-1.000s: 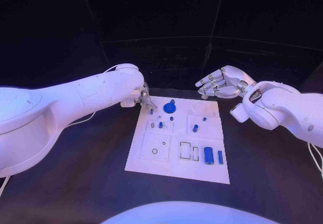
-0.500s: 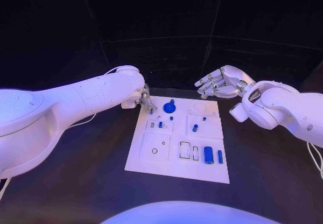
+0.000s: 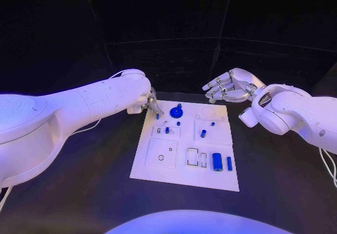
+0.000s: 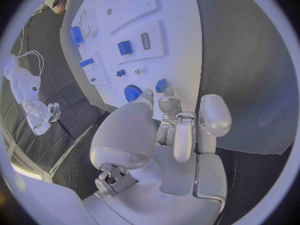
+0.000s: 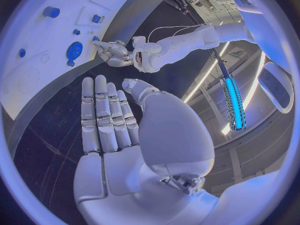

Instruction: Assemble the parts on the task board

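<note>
Head view: left hand (image 3: 149, 103), fingers apart and empty, hovered near blue disc (image 3: 176, 113) on board (image 3: 184, 168); right hand (image 3: 228, 86) was spread, empty. Next: grasp small blue peg left of disc.

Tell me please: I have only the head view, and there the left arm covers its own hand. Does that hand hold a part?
Observer: No. In the left wrist view the left hand has nothing between its fingers.
Operator: Where do the fingers point?
Observer: At the small blue peg left of the blue disc on the board. One fingertip ends right beside the disc, but I cannot tell whether it touches.
Operator: And the right palm, is it empty?
Observer: Yes. In the right wrist view the right hand has its fingers straight, side by side, and its palm is bare.
</note>
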You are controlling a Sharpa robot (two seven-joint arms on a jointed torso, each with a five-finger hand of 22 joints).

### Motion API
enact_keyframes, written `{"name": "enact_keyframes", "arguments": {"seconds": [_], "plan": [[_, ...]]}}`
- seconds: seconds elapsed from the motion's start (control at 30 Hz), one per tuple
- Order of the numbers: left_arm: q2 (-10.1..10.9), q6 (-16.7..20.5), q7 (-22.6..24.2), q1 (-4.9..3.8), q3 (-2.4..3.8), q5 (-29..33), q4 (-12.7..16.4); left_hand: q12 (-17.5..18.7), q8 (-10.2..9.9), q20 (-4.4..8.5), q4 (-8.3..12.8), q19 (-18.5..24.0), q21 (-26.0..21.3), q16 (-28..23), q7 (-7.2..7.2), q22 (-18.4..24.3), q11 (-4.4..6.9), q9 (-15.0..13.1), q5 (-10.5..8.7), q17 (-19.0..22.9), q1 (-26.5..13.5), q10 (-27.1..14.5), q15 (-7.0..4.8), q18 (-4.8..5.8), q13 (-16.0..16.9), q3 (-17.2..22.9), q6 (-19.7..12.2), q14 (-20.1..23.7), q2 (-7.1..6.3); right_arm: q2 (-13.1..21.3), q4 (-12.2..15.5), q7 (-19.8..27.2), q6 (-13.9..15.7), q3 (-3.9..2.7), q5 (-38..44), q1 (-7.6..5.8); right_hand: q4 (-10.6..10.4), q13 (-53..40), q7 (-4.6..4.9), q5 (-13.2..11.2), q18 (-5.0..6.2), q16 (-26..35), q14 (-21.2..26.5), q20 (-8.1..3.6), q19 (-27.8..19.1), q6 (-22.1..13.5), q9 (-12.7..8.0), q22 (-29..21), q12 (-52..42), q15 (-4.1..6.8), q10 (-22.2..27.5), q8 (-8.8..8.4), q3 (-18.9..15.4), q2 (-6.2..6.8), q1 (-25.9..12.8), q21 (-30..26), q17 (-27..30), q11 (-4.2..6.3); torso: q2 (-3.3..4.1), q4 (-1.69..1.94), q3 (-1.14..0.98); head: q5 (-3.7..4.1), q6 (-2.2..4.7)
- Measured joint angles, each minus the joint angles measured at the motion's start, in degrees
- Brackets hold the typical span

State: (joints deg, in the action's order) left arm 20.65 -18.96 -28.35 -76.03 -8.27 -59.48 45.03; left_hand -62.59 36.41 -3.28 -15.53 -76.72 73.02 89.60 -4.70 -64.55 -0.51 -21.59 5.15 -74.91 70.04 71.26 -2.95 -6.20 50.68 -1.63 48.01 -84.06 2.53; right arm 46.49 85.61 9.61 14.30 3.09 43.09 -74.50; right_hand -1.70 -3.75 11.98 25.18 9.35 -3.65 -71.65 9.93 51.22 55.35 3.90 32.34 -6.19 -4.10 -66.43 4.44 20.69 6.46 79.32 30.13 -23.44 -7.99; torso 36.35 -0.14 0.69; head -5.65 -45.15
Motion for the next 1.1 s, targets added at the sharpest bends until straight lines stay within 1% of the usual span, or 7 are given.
{"name": "enact_keyframes", "arguments": {"seconds": [0.2,0.27,0.63,0.77,0.87,0.93,1.1], "plan": [[-0.13,-0.06,0.02,0.24,0.00,0.01,-0.19,0.00,0.00,0.00,0.22,0.00,0.00,0.00,-0.21,-0.06,0.00,0.15,0.00,0.00,0.45,0.00,0.00,0.00,0.00,0.22,0.22,0.00,0.26,-0.02,0.00,0.01,-0.03,0.00,0.00,0.00,0.00,0.00,0.00,0.00,0.00,0.00,0.00,0.00,0.00,0.00,0.00,0.01,0.00,0.00,0.00,0.00,0.00,0.00,0.00,0.00,0.16,0.00,0.00,0.00,0.00,-0.17,-0.24],[-0.14,-0.09,0.02,0.26,0.00,0.02,-0.22,0.00,0.00,0.00,0.71,0.00,0.00,0.00,0.09,-0.12,0.21,0.25,0.00,0.00,1.29,0.21,0.00,0.00,-0.01,0.39,0.53,0.00,0.48,-0.02,0.00,0.01,-0.04,0.00,0.00,0.00,0.00,0.00,0.00,0.00,0.00,0.00,0.00,0.00,0.00,0.00,0.00,0.00,0.00,0.00,0.00,0.00,0.00,0.00,0.00,0.00,0.17,0.00,0.00,0.00,0.01,-0.17,-0.31],[-0.15,-0.10,0.09,0.33,0.00,0.05,-0.36,0.00,0.00,0.20,2.65,-0.20,0.00,0.00,0.50,-0.20,0.41,0.62,0.00,0.00,4.67,0.41,-0.05,0.00,-0.34,2.33,1.35,0.05,1.61,-0.09,0.00,0.04,-0.07,0.00,0.00,0.00,0.00,0.00,0.00,0.00,0.00,0.00,0.00,0.00,0.00,0.00,0.00,0.01,0.00,0.00,0.00,0.00,0.00,0.00,0.00,0.00,0.17,0.00,0.00,0.00,0.03,-0.20,-0.24],[-0.14,0.35,0.42,0.35,0.00,0.43,-0.36,0.10,-0.19,0.41,5.11,-0.41,0.00,0.00,0.80,-0.42,0.62,0.99,0.38,0.00,8.09,0.62,-0.55,0.00,-0.44,4.89,1.65,-0.07,2.86,-0.12,-0.05,0.05,-0.08,0.00,0.00,0.00,0.00,0.00,0.00,0.00,0.00,0.00,0.00,0.00,0.00,0.00,0.00,0.01,0.00,0.00,0.00,0.00,0.00,0.00,0.00,0.00,0.17,0.00,0.00,0.01,0.03,-0.20,-0.21],[-0.02,0.90,0.77,0.35,0.01,0.94,-0.26,0.68,-0.44,0.57,7.18,-0.57,0.00,0.00,0.72,-0.42,0.82,1.09,0.23,0.00,10.55,0.38,-0.73,0.00,-0.83,8.01,1.56,0.11,3.00,-0.13,-0.07,0.05,-0.09,0.00,0.00,0.00,0.00,0.00,0.00,0.00,0.00,0.00,0.00,0.00,0.00,0.00,0.00,0.01,0.00,0.00,0.00,0.00,0.00,0.00,0.00,0.00,0.17,0.00,-0.01,0.02,0.02,-0.20,-0.24],[0.19,1.37,1.07,0.37,0.01,1.47,-0.06,1.12,0.04,0.57,6.81,-0.58,0.00,0.00,0.75,-0.47,0.82,1.07,0.36,0.00,11.27,0.38,-0.73,0.00,-1.11,8.46,1.55,0.11,2.91,-0.14,-0.08,0.05,-0.11,0.00,0.00,0.00,0.00,0.00,0.00,0.00,-0.01,0.00,0.00,0.00,0.00,0.00,0.00,0.01,0.00,0.00,0.00,0.00,0.00,0.00,0.00,0.00,0.17,0.00,-0.01,0.02,0.02,-0.20,-0.25],[1.52,2.46,1.60,0.39,0.01,3.45,1.45,1.46,0.06,0.58,4.73,-0.58,0.00,0.00,1.26,-0.52,1.14,1.06,0.36,0.00,11.52,0.71,-0.73,0.00,-1.71,10.54,1.03,0.11,2.73,-0.10,-0.10,0.06,-0.15,0.00,0.00,0.00,0.00,0.00,0.00,0.00,0.00,0.00,0.00,0.00,0.00,0.00,0.00,0.01,0.00,0.00,0.00,0.00,0.00,0.00,0.00,0.00,0.17,0.00,-0.04,0.07,0.01,-0.08,-0.24]]}}
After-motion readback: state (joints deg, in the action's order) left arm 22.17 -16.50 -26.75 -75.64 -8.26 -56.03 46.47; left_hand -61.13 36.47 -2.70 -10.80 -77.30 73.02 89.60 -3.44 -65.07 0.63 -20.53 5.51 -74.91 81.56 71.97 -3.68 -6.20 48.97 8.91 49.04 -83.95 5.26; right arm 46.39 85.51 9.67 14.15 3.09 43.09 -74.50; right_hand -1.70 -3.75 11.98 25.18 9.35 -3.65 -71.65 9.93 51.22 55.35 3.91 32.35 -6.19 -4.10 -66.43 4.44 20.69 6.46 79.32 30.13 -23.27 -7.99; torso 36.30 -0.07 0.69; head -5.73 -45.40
